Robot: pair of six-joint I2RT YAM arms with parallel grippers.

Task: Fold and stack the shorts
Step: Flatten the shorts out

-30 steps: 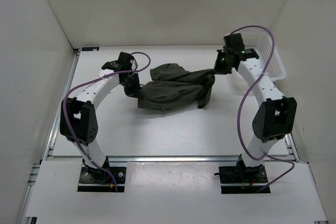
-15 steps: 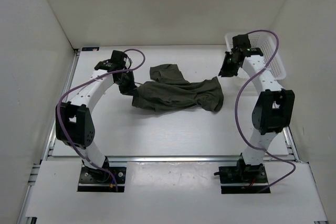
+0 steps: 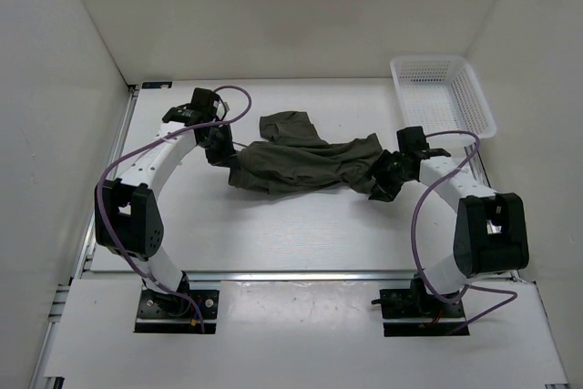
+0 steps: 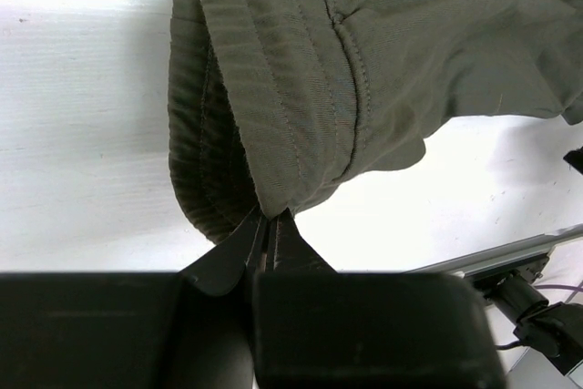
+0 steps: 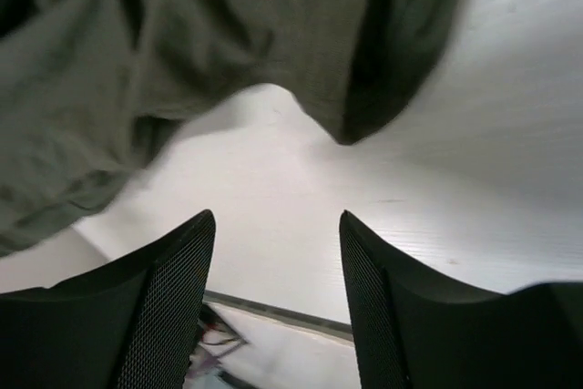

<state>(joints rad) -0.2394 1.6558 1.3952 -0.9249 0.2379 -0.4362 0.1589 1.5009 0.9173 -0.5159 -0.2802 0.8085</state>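
Note:
The dark olive shorts (image 3: 305,163) lie crumpled and stretched across the middle of the white table. My left gripper (image 3: 228,158) is at their left end, shut on the ribbed waistband edge (image 4: 264,211), with the fabric (image 4: 364,70) fanning out above the fingers. My right gripper (image 3: 381,184) hangs low at the shorts' right end, open, with only bare table between its fingers. In the right wrist view the shorts (image 5: 182,52) fill the top, their hem just ahead of the right gripper (image 5: 278,225).
A white mesh basket (image 3: 444,97) stands at the back right corner. White walls enclose the table (image 3: 301,225) on three sides. A metal rail (image 3: 301,275) runs along the near edge by the arm bases.
My right gripper let go of the shorts, swung down from near the basket to the shorts' right end and opened. The right part of the cloth dropped flat. My left gripper kept its hold.

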